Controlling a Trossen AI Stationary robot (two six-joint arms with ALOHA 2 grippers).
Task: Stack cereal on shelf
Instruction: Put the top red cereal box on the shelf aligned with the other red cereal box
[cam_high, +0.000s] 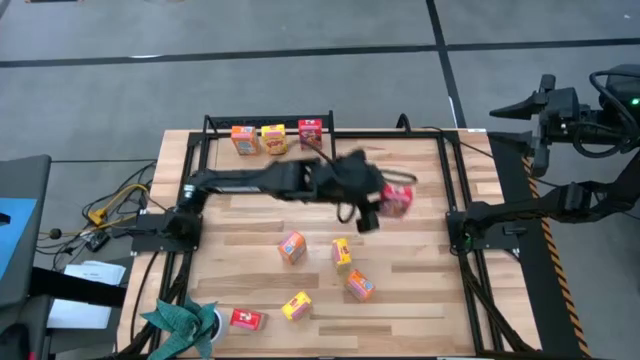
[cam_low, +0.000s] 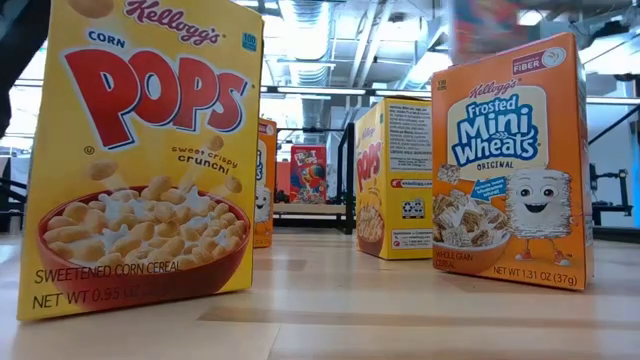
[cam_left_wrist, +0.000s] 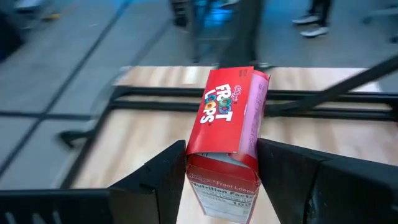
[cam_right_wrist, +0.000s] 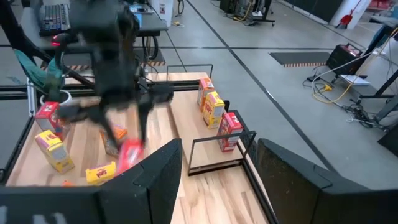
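Note:
My left gripper (cam_high: 380, 205) is over the table's middle right, shut on a red Froot Loops cereal box (cam_left_wrist: 227, 118). The shelf (cam_high: 215, 125), a black tube frame, stands at the table's far edge. On it stand an orange (cam_high: 245, 140), a yellow (cam_high: 273, 138) and a red box (cam_high: 311, 132). Several more cereal boxes lie or stand on the near half of the table, among them an orange one (cam_high: 291, 246) and a yellow one (cam_high: 297, 305). My right gripper (cam_right_wrist: 219, 144) is open and holds nothing. It waits beyond the table's right edge (cam_high: 515, 108). My left gripper pinches the red box between its two fingers (cam_left_wrist: 168, 177), on two opposite sides near the end closest to the wrist (cam_left_wrist: 217, 165). The box's printed front faces up and the box sticks out forward past the fingertips. It is lifted clear of the table (cam_right_wrist: 129, 154).
A green cloth and a white cup (cam_high: 190, 322) sit at the table's near left corner. Black frame rails (cam_high: 455, 190) run along the table's right and left sides. In the low view a Corn Pops box (cam_low: 140, 150) and a Mini Wheats box (cam_low: 510, 165) stand close.

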